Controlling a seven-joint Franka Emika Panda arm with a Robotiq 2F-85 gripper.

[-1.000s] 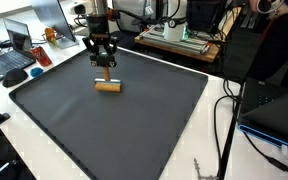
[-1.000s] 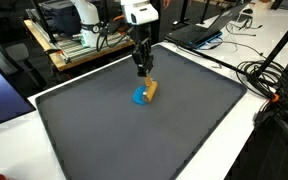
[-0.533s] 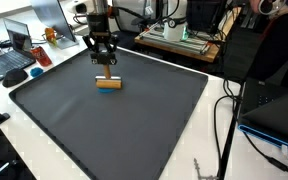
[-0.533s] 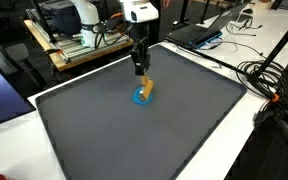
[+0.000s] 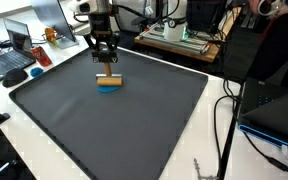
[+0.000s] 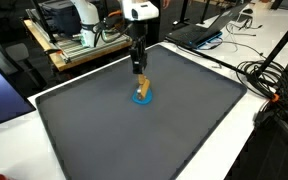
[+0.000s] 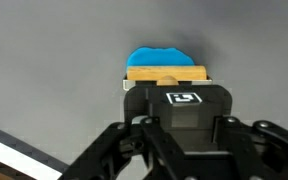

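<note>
My gripper (image 5: 106,71) hangs over the far part of a black mat (image 5: 134,125), fingers pointing down and shut on the handle of a small wooden roller (image 5: 108,81). The roller is held over a flat blue piece (image 5: 108,89) that lies on the mat. Both exterior views show this; in one the gripper (image 6: 139,73) stands just above the roller (image 6: 144,88) and the blue piece (image 6: 142,99). In the wrist view the gripper body (image 7: 174,100) hides the near side of the roller (image 7: 166,75), and the blue piece (image 7: 162,56) shows beyond it.
The mat (image 6: 134,135) covers most of a white table. A laptop and mouse (image 5: 9,62) lie beyond one mat edge. A bench with electronics (image 5: 179,40) stands behind. Cables (image 6: 269,75) trail along the table's side.
The wooden roller was already in the gripper. It has moved only slightly with the gripper and is still held over the blue piece.
</note>
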